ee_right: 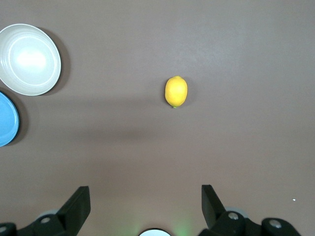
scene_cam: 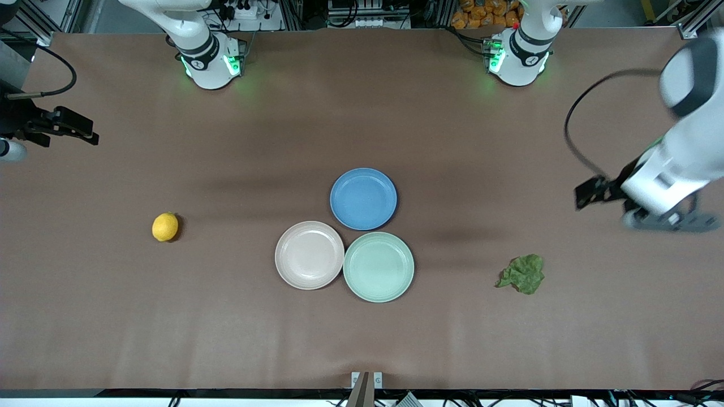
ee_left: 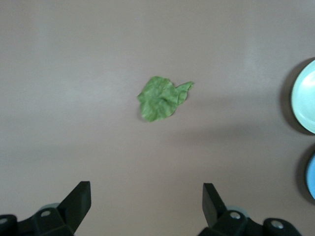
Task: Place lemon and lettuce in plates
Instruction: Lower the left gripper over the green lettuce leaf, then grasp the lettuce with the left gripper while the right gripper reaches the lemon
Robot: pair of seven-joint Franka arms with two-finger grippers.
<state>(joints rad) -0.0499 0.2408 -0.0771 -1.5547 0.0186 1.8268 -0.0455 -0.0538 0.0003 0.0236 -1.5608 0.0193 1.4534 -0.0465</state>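
Note:
The yellow lemon [scene_cam: 165, 226] lies on the brown table toward the right arm's end; it also shows in the right wrist view [ee_right: 176, 91]. The green lettuce [scene_cam: 522, 274] lies toward the left arm's end, also seen in the left wrist view [ee_left: 161, 98]. The pinkish-beige plate [scene_cam: 309, 255] and the mint green plate [scene_cam: 378, 267] touch side by side mid-table, both empty. My left gripper [ee_left: 146, 191] [scene_cam: 673, 221] is open and empty, up over bare table beside the lettuce. My right gripper [ee_right: 145, 194] is open and empty over bare table, apart from the lemon.
An empty blue plate [scene_cam: 363, 198] touches the mint green plate, farther from the front camera. The arm bases [scene_cam: 212, 62] [scene_cam: 517, 56] stand at the table's back edge. A black cable [scene_cam: 582, 130] loops off the left arm.

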